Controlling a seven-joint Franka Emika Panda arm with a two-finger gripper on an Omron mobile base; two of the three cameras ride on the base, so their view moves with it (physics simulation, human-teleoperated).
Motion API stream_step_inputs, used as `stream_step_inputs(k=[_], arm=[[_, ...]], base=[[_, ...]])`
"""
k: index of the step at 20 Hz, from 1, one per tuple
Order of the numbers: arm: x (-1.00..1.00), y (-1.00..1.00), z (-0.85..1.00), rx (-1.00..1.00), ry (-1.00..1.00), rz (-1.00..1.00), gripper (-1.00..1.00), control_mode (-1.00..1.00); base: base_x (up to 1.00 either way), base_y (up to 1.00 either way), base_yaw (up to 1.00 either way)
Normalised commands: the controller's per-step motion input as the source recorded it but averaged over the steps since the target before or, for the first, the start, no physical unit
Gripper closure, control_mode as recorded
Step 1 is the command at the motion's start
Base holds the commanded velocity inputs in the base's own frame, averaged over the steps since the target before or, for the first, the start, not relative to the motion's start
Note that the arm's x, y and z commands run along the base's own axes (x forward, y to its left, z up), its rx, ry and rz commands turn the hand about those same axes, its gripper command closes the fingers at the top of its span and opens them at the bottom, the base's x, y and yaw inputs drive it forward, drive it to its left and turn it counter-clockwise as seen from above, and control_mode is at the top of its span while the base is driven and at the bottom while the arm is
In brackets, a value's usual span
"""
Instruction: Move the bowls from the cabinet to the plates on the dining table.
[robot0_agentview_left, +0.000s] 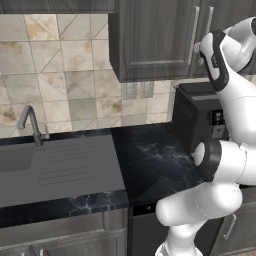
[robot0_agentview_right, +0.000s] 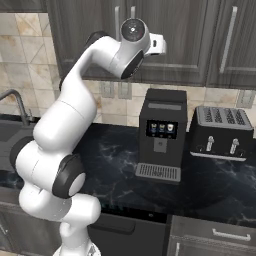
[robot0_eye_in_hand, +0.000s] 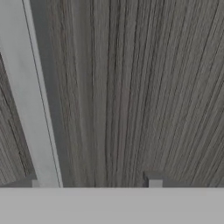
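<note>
Gripper: in the hand view the gripper (robot0_eye_in_hand: 94, 181) faces a cabinet door at very close range; its two finger tips (robot0_eye_in_hand: 155, 179) stand well apart, one on each side of the bar handle, so the jaws are spread around it; whether they touch it cannot be told.
Handle: a long silver bar handle (robot0_eye_in_hand: 30, 100) runs up the hand view just beside the left finger tip, standing off the wood-grain door behind it.
Arm: the white arm (robot0_agentview_right: 75, 120) rises from the base and bends up to the wall cabinet, its wrist right at the door front in the right base view.
Cabinet: the cabinet (robot0_agentview_left: 155, 40) hangs on the wall above the counter, dark grey-brown wood grain, doors shut, with vertical silver handles.
Counter: a black white-veined counter (robot0_agentview_left: 150, 160) lies below the cabinet.
On the counter: a black coffee machine (robot0_agentview_right: 161, 135) stands under the cabinet, and a black toaster (robot0_agentview_right: 222, 132) sits just beside it.
Sink: a grey sink (robot0_agentview_left: 60, 165) with a drainer is set into the counter, with a grey tap (robot0_agentview_left: 31, 122) behind it.
Wall: beige and cream tiles (robot0_agentview_left: 65, 65) cover the wall between counter and cabinet.
</note>
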Motion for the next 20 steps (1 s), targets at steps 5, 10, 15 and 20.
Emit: stream_step_inputs(k=[5,10,15,20], arm=[[0.01,0.0,0.0,0.0,-0.05,0.0,1.0,-1.0],[-0.01,-0.2,0.0,-0.01,-0.09,0.0,1.0,-1.0],[-0.08,-0.46,0.0,-0.01,-0.12,0.03,1.0,-1.0],[-0.1,-0.61,0.02,0.0,-0.13,0.05,1.0,-1.0]], base=[[0.0,0.0,0.0],[0.0,0.0,0.0],[0.0,0.0,0.0],[0.0,0.0,0.0]])
